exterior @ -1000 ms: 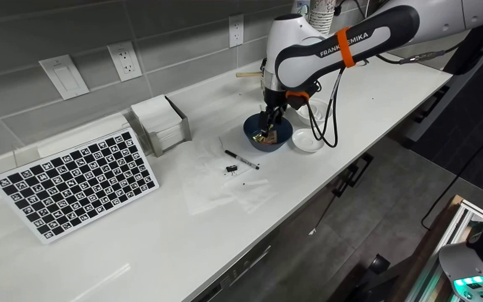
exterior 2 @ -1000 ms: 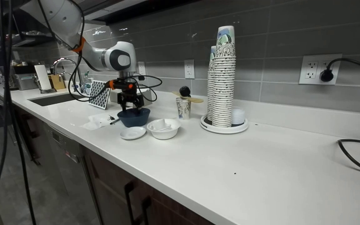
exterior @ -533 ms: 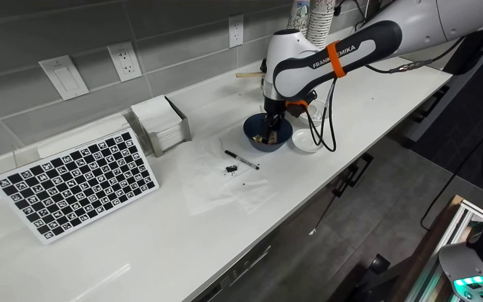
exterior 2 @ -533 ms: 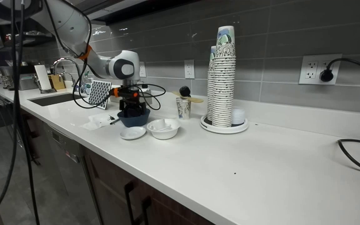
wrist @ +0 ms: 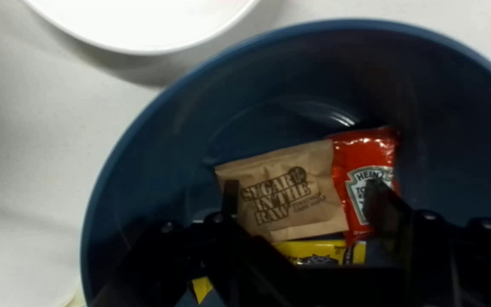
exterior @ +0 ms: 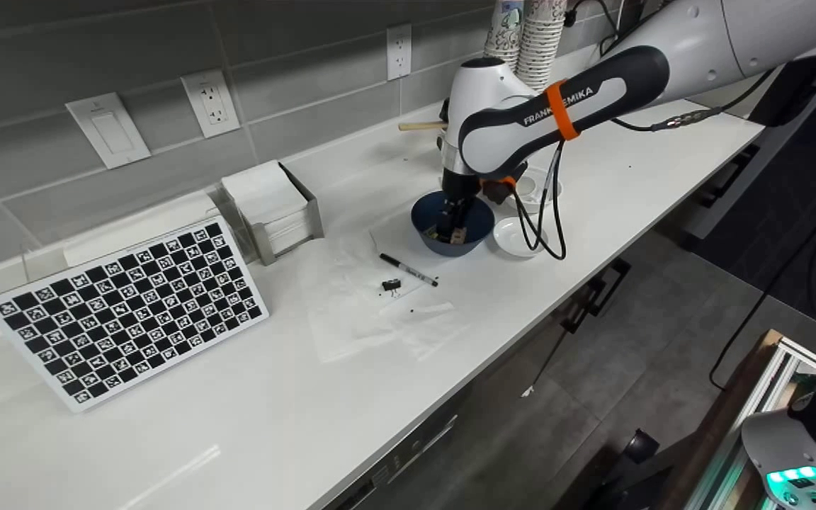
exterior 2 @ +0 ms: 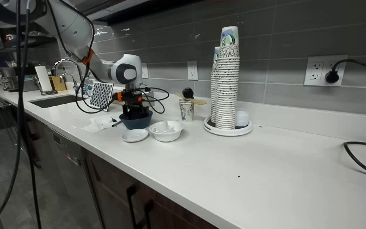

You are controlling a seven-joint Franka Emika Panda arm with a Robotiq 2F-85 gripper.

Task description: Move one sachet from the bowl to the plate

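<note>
The dark blue bowl [exterior: 475, 244] stands on the counter and also shows in an exterior view [exterior 2: 136, 123] and the wrist view [wrist: 143, 170]. In the wrist view it holds a brown sugar sachet [wrist: 296, 192], a red ketchup sachet [wrist: 362, 157] and a yellow sachet [wrist: 330, 251], partly hidden by the gripper. My gripper [wrist: 303, 192] is open, pointing down inside the bowl. One fingertip is over the brown sachet's left edge, the other over the ketchup sachet; contact cannot be told. The white plate [exterior 2: 135, 135] lies beside the bowl, partly behind cables in an exterior view [exterior: 511, 237].
A deeper white dish [exterior 2: 166, 136] holding small white pieces stands beside the plate. A marker [exterior: 408, 270] and a black clip [exterior: 392, 285] lie near the bowl. A cup with a wooden spoon [exterior 2: 186, 109] and tall cup stacks [exterior 2: 227, 92] stand by the wall. Cables hang from the arm.
My gripper has moved down from the bowl's rim to inside it, over the sachets. The bowl and plate have not moved.
</note>
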